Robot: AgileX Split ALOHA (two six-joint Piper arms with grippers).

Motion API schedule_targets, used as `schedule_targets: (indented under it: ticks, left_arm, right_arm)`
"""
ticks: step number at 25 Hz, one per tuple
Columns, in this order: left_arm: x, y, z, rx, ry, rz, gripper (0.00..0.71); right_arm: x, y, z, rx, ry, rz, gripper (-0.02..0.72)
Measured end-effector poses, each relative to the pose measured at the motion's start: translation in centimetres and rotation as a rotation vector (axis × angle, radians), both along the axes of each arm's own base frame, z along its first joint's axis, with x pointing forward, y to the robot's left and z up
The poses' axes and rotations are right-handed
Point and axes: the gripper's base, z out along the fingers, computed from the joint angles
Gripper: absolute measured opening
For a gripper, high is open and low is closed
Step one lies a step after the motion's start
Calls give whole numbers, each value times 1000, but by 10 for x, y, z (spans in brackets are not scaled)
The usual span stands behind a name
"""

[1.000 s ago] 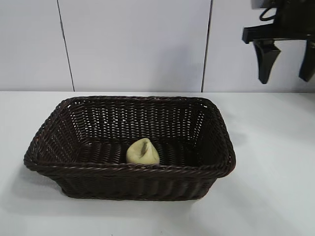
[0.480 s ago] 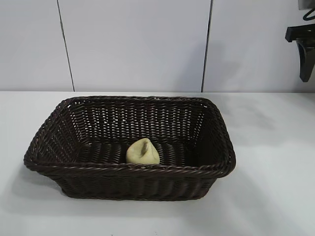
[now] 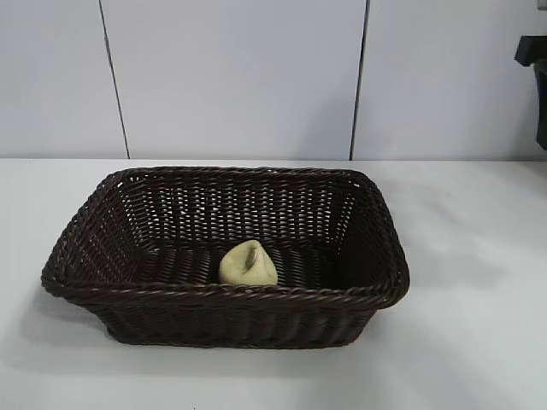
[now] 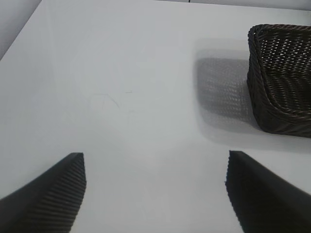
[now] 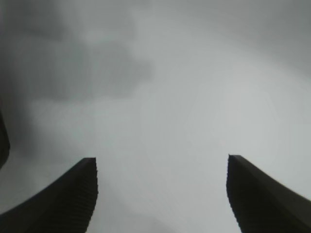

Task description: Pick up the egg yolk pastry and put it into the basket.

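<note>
A: Sitting inside the basket (image 3: pixel 226 256) already, is it? The egg yolk pastry (image 3: pixel 248 265)?

B: Yes. It rests on the basket floor, close against the near wall and about midway along it, tipped so its brown dimple faces sideways. I'd judge it was let drop from above, which would explain the tilt.

A: And the arms?

B: Neither touches anything. The right gripper (image 5: pixel 160 194) is high up and far to the right of the basket, only its edge showing in the exterior view; its wrist camera shows the fingers spread wide with nothing between them. The left gripper (image 4: pixel 155 194) hangs off to the basket's side, also spread wide and empty, with one basket corner in its view.

A: So the task looks finished?

B: I'd say so; both arms are clear of the basket.

A: The surroundings?

B: A plain white worktop (image 3: pixel 479 342), smooth and matte, carries the basket. Behind the basket stands a pale panelled wall (image 3: pixel 231 77) with two thin dark seams.
</note>
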Motion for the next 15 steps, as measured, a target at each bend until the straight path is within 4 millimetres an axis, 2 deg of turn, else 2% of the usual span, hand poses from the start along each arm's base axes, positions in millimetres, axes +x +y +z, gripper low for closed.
schedule_targets:
  ticks: [8, 15]
  left_arm:
    - [0, 0, 0, 0, 0, 0, 574]
    - [0, 0, 0, 0, 0, 0, 574]
  right_arm:
    - [-94, 4, -6, 11, 29, 53, 537]
    - [-166, 7, -13, 11, -136, 65, 537]
